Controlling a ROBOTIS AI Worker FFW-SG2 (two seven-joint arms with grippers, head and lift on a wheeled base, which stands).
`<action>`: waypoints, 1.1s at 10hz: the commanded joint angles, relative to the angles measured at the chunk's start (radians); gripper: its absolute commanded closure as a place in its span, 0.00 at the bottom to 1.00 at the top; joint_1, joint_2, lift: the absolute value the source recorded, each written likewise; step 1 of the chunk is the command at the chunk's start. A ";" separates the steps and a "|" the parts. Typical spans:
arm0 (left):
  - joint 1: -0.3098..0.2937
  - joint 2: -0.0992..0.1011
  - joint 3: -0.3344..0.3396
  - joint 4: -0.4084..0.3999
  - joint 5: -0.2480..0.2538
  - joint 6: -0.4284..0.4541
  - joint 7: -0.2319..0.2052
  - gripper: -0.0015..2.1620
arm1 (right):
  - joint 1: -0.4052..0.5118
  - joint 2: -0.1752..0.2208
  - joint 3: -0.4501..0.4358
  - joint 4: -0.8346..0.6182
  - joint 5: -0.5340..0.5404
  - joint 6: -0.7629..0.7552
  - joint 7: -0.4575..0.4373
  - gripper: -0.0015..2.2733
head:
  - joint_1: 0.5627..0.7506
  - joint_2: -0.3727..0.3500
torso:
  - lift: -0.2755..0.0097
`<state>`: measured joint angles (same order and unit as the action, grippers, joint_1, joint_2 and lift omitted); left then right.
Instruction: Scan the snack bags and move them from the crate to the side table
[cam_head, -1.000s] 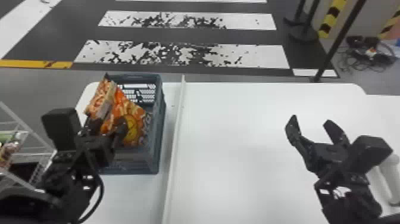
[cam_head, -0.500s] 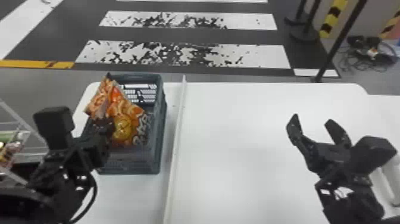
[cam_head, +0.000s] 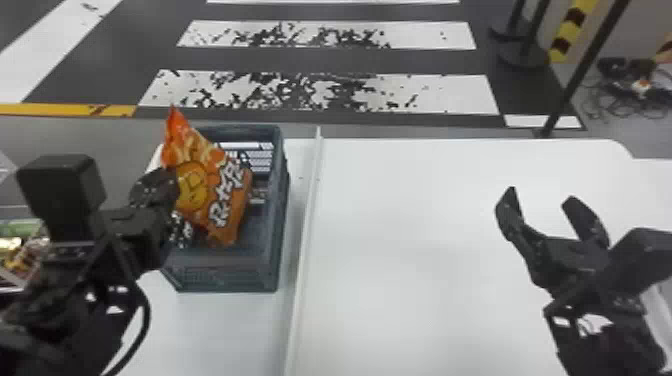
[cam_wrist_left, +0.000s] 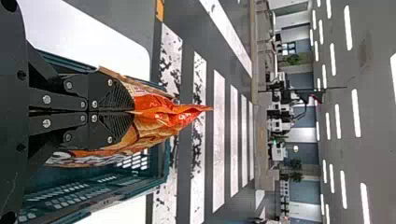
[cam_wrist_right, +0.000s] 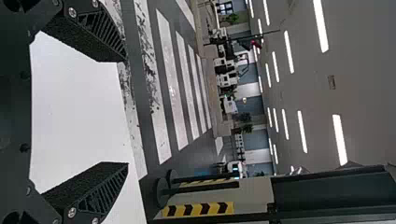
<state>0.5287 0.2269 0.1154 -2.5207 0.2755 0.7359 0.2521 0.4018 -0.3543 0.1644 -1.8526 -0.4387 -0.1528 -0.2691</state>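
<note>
Pinching, with one left gripper (cam_head: 167, 187), one orange snack bag (cam_head: 212, 182).
Held tilted between two closed fingers at one crate (cam_head: 225, 277); across one divider (cam_head: 309, 200), over one white table (cam_head: 425, 225) with two fingers spread, one right gripper (cam_head: 541, 195).

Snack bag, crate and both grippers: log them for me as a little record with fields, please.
Snack bag: orange with a yellow figure
Bag position: held at a tilt over the crate's opening
Left gripper: shut on the bag
Right gripper: open, empty, above the white tabletop
Crate: blue-grey plastic, left of the pale divider strip
Whether bag's lower end is inside crate: cannot tell
</note>
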 joint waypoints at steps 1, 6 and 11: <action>0.008 0.008 -0.002 -0.073 -0.018 0.021 0.003 0.86 | -0.006 0.000 -0.022 -0.004 0.000 0.017 -0.004 0.06 | 0.70 0.57 | 0.66; 0.016 0.028 0.009 -0.293 0.060 0.116 -0.014 0.86 | -0.049 -0.002 -0.051 0.004 0.009 0.106 -0.007 0.06 | 0.70 0.48 | 0.66; 0.014 -0.004 -0.008 -0.302 0.335 0.162 -0.108 0.86 | -0.063 -0.003 -0.082 0.006 0.009 0.103 -0.018 0.06 | 0.70 0.29 | 0.66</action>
<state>0.5441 0.2267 0.1256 -2.8431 0.6053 0.8931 0.1456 0.3416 -0.3561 0.0871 -1.8474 -0.4295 -0.0477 -0.2863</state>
